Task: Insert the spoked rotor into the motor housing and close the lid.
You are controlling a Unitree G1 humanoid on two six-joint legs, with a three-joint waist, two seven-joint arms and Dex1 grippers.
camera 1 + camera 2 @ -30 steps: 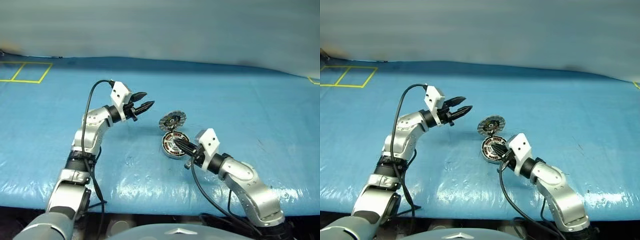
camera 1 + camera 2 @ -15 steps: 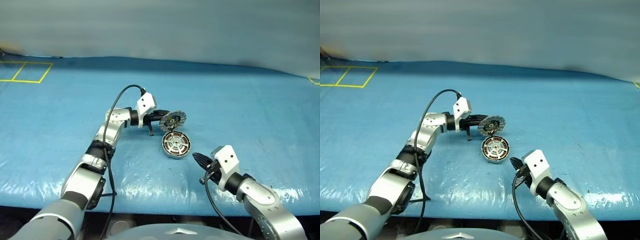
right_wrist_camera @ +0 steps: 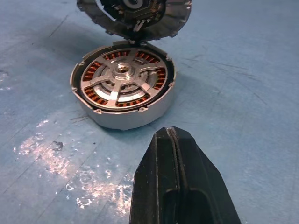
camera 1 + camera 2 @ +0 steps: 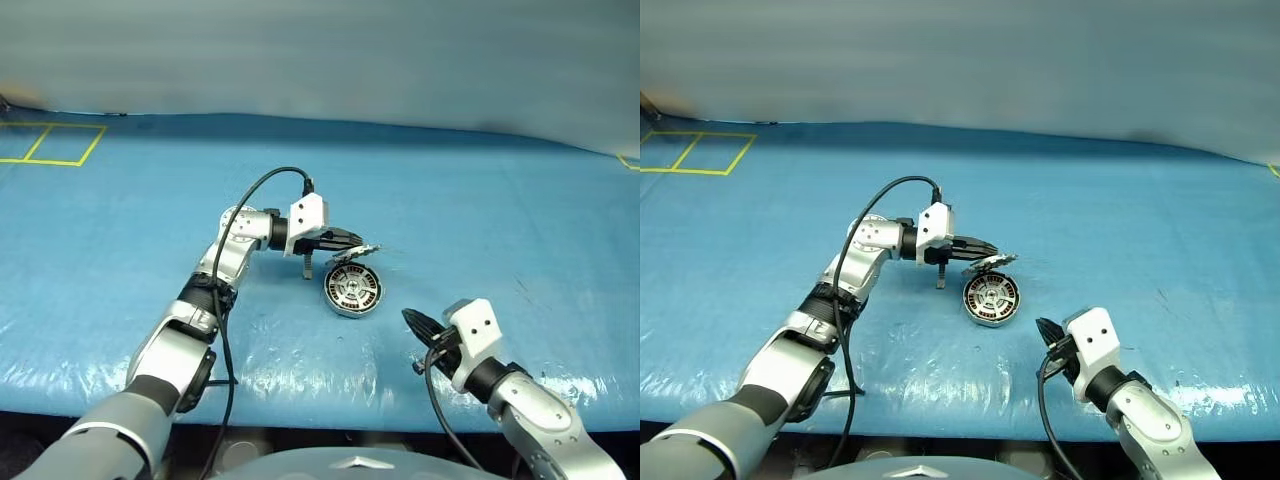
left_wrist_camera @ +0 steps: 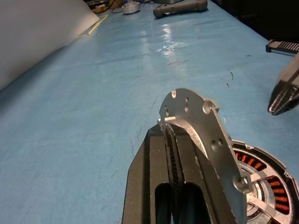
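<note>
The motor housing [image 3: 121,119] sits mid-table, grey outside with copper windings inside. The spoked rotor [image 3: 122,79] lies in it, silver spokes and hub up, black rim just inside the wall. The lid [image 5: 196,121] stands hinged at the housing's far edge and leans over it, toothed face down towards the rotor. My left gripper [image 4: 356,244] is shut, pointing right, with its fingers [image 5: 187,154] against the lid's plain grey back. My right gripper [image 4: 408,318] is shut, holds nothing, and hovers near the table's front edge, a short way right of the housing [image 4: 352,292].
Blue sheeting covers the table [image 4: 480,200]. Yellow tape squares [image 4: 50,145] mark its far left corner. The left arm's cable [image 4: 255,185] arcs above its wrist. A grey bar-shaped tool [image 5: 180,8] lies far off at the table's end.
My left gripper shut and swung right onto the lid, tipping it from upright to leaning over the housing. My right gripper drew back from the housing towards the front edge.
</note>
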